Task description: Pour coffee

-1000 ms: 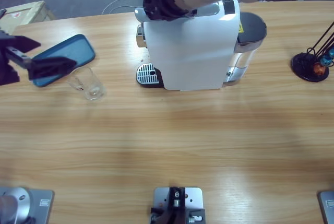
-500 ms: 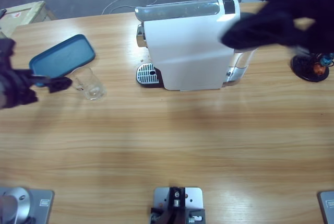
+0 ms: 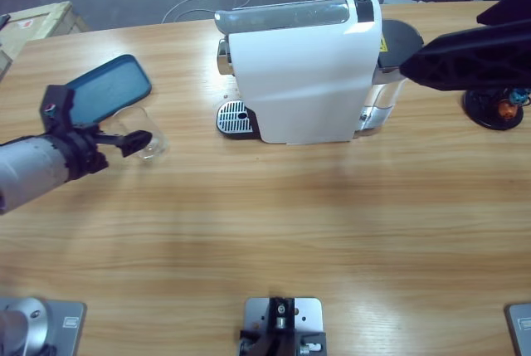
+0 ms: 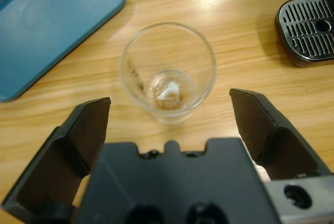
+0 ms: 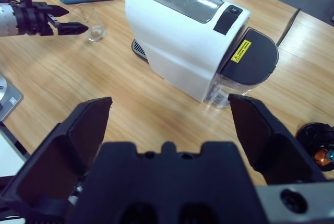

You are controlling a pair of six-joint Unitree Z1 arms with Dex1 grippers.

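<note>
A small clear glass tumbler (image 4: 168,72) stands upright on the wooden table (image 3: 274,223), empty. My left gripper (image 4: 169,101) is open, its jaws spread wide just short of the glass on either side and not touching it. From above, the left gripper (image 3: 133,138) reaches in from the left edge to the tumbler (image 3: 151,142). My right gripper (image 5: 169,101) is open and empty, held high to the right of the white coffee machine (image 5: 177,36). It shows as a dark shape (image 3: 448,57) at the upper right.
A blue tray (image 3: 108,86) lies just behind the glass. The coffee machine (image 3: 303,74) stands at the back middle, its drip grate (image 3: 234,118) facing the glass. A black capsule stand (image 3: 496,107) with orange and blue capsules is at the far right.
My left arm has swung in from the left edge so its jaws now reach the glass. The right arm has moved off the top of the machine to the upper right.
</note>
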